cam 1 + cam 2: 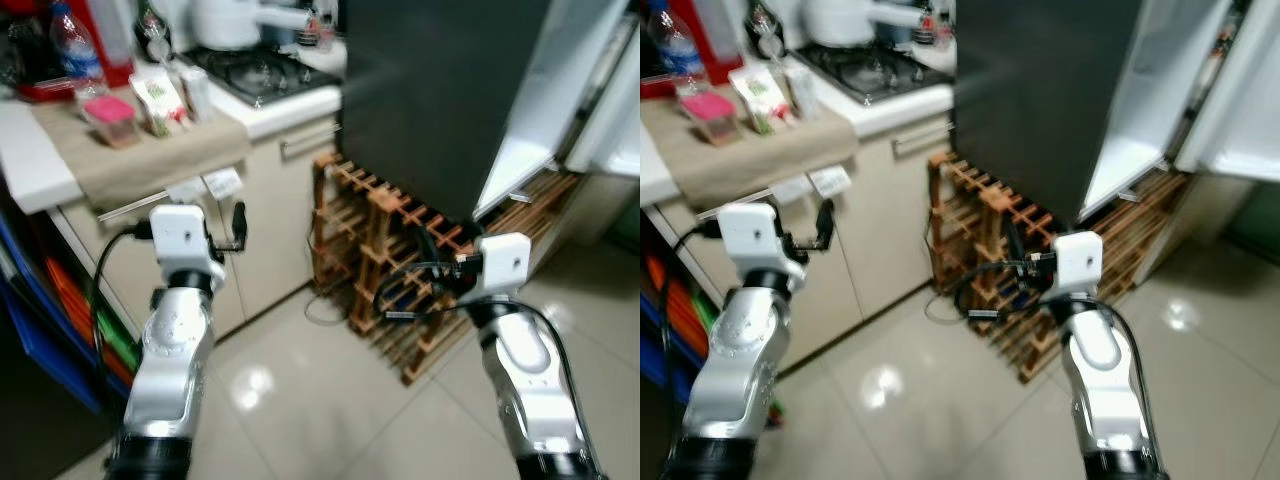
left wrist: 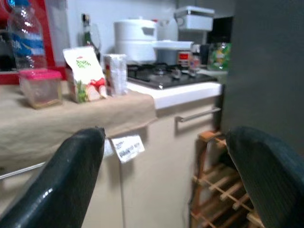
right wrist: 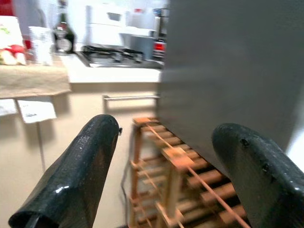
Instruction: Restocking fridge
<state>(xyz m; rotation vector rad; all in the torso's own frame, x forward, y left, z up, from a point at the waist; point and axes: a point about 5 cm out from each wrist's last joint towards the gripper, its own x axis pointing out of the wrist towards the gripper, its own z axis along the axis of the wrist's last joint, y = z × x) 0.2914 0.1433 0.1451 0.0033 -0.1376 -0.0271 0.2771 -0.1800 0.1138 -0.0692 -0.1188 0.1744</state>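
Groceries sit on the counter's cloth (image 1: 150,160) up and to the left of both arms: a carton (image 1: 160,103), a pink-lidded tub (image 1: 112,120) beside it, and a water bottle (image 1: 75,50) further back. In the left wrist view the carton and a slim upright packet (image 2: 115,74) stand just beside each other near the cloth's edge, long axes vertical.

Nearest to them is the left gripper (image 1: 238,226), held below the counter's edge in front of the cabinet (image 1: 270,230), its fingers spread wide with nothing between them. So the coming reach, as I judge it, goes upward and leftward over the cloth's hanging front.

On the other side, the right gripper (image 3: 166,171) is equally spread and empty, pointing toward the wooden rack (image 1: 395,270) and the fridge's dark side (image 1: 440,100).

Beyond that, the fridge door (image 1: 545,110) stands open on the right, well apart from the groceries. Tiled floor (image 1: 320,390) between counter and fridge gives room to turn, though the rack juts out low beside the path.
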